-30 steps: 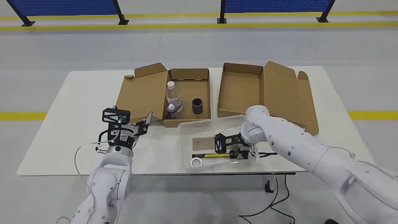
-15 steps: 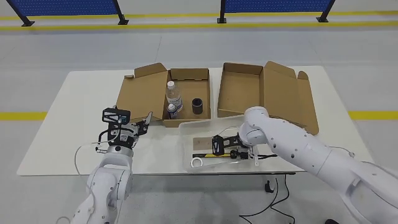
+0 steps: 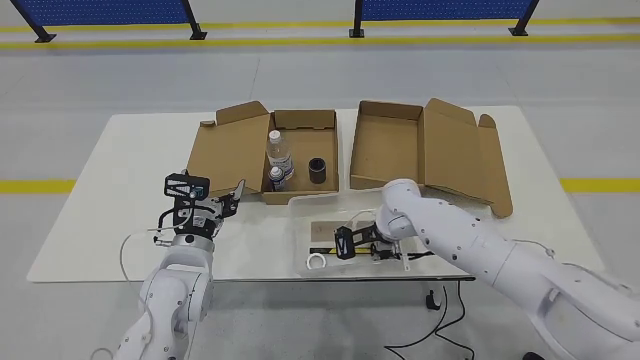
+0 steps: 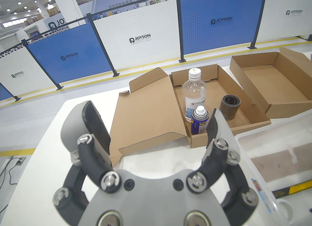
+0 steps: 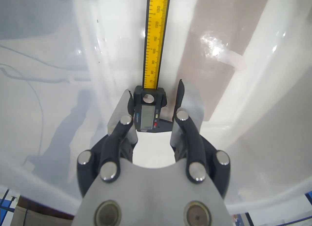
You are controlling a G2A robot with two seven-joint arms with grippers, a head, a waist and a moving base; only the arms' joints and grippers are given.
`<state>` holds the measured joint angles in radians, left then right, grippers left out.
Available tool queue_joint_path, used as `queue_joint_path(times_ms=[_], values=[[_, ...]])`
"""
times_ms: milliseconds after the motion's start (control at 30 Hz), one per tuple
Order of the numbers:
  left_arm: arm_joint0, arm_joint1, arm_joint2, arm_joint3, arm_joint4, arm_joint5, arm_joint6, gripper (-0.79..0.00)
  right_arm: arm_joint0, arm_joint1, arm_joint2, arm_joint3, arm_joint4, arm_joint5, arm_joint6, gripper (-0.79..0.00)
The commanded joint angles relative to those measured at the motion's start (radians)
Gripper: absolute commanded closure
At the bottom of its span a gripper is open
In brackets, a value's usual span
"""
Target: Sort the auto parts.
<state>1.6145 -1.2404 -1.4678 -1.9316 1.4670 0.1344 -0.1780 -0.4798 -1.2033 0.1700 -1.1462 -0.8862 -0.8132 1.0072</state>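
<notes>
Right pincer (image 5: 156, 93): open, lowered into the clear plastic bin (image 5: 256, 66) at the near middle of the white surface (image 3: 120, 160); its fingers stand astride the display head of the black digital caliper with the yellow scale (image 5: 152, 29); one pad touches the head, the other stands just apart, so no clamp is yet made; the pincer lies in line with the scale, judged so that closing squeezes the narrow head across its width.

Left pincer (image 4: 153, 112): open and holding nothing, above the near left of the surface, facing the left brown cardboard box (image 4: 151, 115); judged to be parked out of the working arm's way.

The left box holds a clear plastic bottle with a white cap (image 4: 193, 95), a blue spray can (image 4: 199, 119) and a dark metal cylindrical sleeve (image 4: 230, 106), all upright.

Change: over the last second the right pincer has shifted left and nearer along the caliper; the left arm has not moved.
</notes>
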Motion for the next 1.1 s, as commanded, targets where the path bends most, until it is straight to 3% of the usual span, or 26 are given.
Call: queue_joint_path(times_ms=[0,200,300,367,400,700,1067], values=[[0.0,0.0,0.0,0.0,0.0,0.0,0.0,-0.785,-0.003,-0.009,0.0,0.017,-0.007,-0.007,-0.007,-0.363],[0.0,0.0,0.0,0.0,0.0,0.0,0.0,-0.785,-0.007,-0.029,0.0,0.054,-0.019,-0.025,-0.025,-0.363],[0.0,0.0,0.0,0.0,0.0,0.0,0.0,-0.785,-0.007,-0.037,0.0,0.072,-0.023,-0.037,-0.037,-0.231],[0.0,0.0,0.0,0.0,0.0,0.0,0.0,-0.785,-0.006,-0.041,0.0,0.082,-0.023,-0.042,-0.042,-0.012],[0.0,0.0,0.0,0.0,0.0,0.0,0.0,-0.785,-0.004,-0.042,0.0,0.087,-0.022,-0.044,-0.044,0.0],[0.0,0.0,0.0,0.0,0.0,0.0,0.0,-0.785,0.037,-0.031,0.0,0.091,0.056,-0.043,-0.043,0.0],[0.0,0.0,0.0,0.0,0.0,0.0,0.0,-0.785,0.087,0.034,0.016,-0.058,0.163,0.025,0.024,0.0]])
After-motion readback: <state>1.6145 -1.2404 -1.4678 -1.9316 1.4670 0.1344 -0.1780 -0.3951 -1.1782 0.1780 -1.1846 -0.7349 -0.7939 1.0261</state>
